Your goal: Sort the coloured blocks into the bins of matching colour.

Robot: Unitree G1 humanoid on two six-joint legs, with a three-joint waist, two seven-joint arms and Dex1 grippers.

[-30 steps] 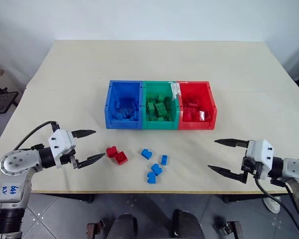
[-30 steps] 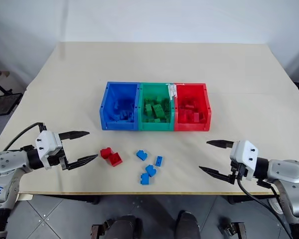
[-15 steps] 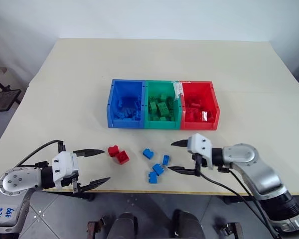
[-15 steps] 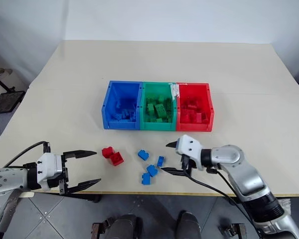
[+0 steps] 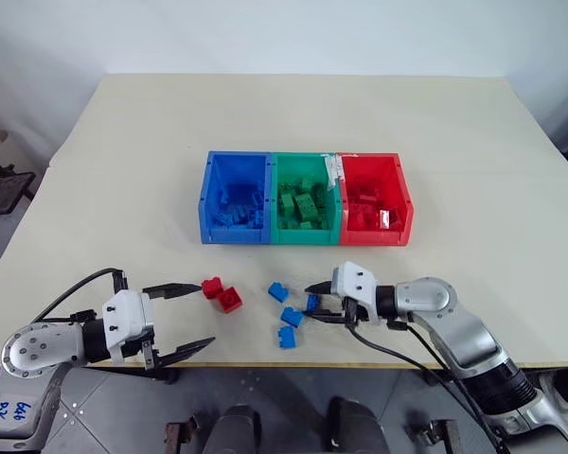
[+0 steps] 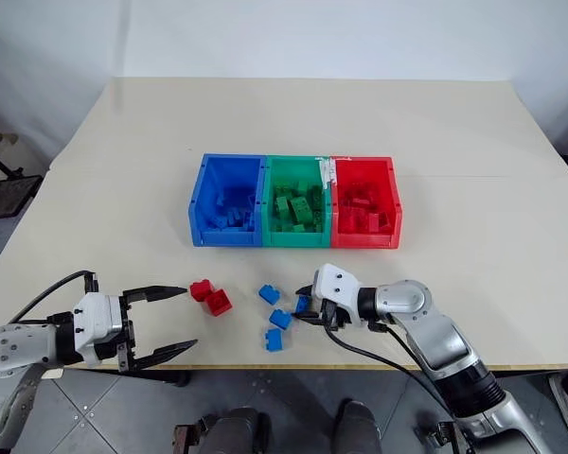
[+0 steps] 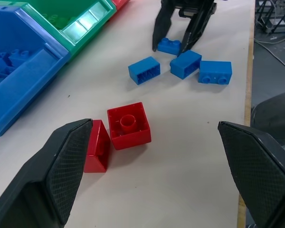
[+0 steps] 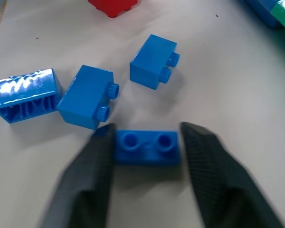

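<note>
The blue point(image 5: 235, 199), green point(image 5: 303, 199) and red point(image 5: 374, 199) bins stand joined in a row at mid table, each with blocks of its own colour inside. In front of them lie two red blocks point(image 5: 211, 287) point(image 5: 230, 300) and several blue blocks point(image 5: 278, 291) point(image 5: 292, 317). My right gripper point(image 5: 314, 303) reaches in from the right, low over the table. Its fingers point(image 8: 102, 142) press on both ends of a flat blue block point(image 8: 146, 147) that lies on the table. My left gripper point(image 5: 185, 319) stands open near the front edge, just left of the red blocks point(image 7: 129, 125).
The table's front edge point(image 5: 265, 364) runs close in front of the loose blocks and both grippers. Wide bare tabletop point(image 5: 303, 113) lies beyond the bins and to either side of them.
My right arm swung in from the right to the blue blocks and its fingers closed from wide open onto one blue block. My left gripper drew back toward the front edge, still open.
</note>
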